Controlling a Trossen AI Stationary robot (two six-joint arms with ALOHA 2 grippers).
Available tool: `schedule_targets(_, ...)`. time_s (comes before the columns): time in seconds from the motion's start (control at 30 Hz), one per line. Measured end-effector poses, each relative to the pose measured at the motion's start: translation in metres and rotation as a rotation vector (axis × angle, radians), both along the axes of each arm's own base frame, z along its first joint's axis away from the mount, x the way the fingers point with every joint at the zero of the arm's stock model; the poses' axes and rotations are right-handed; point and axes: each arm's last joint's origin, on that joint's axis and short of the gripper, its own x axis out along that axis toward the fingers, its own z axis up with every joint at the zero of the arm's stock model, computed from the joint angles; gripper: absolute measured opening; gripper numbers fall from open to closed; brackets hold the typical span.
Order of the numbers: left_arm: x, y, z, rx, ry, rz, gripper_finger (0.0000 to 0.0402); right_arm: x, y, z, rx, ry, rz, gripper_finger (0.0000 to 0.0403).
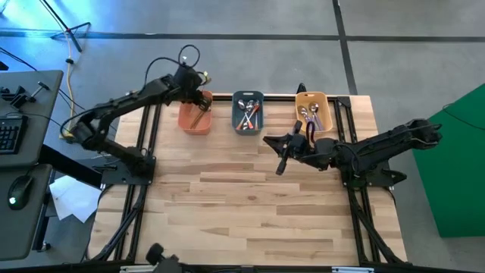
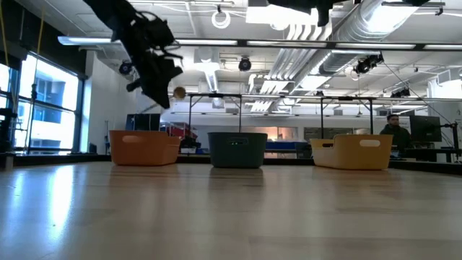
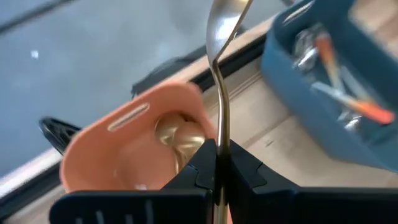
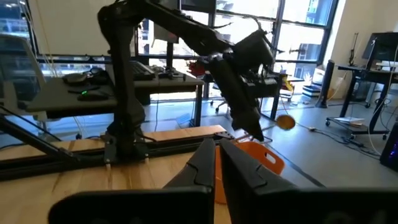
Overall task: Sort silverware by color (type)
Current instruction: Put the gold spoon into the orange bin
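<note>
My left gripper [image 1: 198, 98] hangs over the orange tray [image 1: 195, 115] at the table's far left, shut on an all-gold spoon [image 3: 221, 93]. The spoon's bowl [image 2: 179, 92] juts out beside the fingertips, above the tray. More gold spoons [image 3: 177, 138] lie inside the orange tray. The slate-blue tray [image 1: 247, 112] holds spoons with orange-red handles [image 3: 367, 112]. In the yellow tray [image 1: 313, 112] lie silver spoons with purple handles. My right gripper [image 1: 269, 141] hovers shut and level, nearer than the slate-blue and yellow trays, with nothing in it. My left gripper pinches the gold spoon's handle [image 3: 221, 163] between its two fingers. The fingers slant down toward the right, and the spoon lies across them. The neck and bowl [image 3: 222, 25] stick out beside the fingertips. The spoon is lifted clear, above the orange tray.
The three trays stand in a row along the far edge [image 2: 144, 148] [image 2: 237, 149] [image 2: 354, 152]. Bare wooden tabletop [image 1: 242, 212] fills the near half. A person [image 2: 393, 130] sits in the room beyond the table.
</note>
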Motion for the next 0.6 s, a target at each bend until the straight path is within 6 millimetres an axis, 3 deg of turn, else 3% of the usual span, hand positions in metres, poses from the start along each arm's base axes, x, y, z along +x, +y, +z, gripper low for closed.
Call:
schedule_targets(0.23,0.007,0.022,-0.043,-0.108,0.106,0.024,0.0005,0.0,0.0,-0.002,-0.01,0.023,0.001,0.0002)
schedule_targets(0.6,0.007,0.031,-0.07,-0.193,0.173,0.087,0.0007,0.0,0.0,-0.002,-0.02,0.028,0.001,0.0)
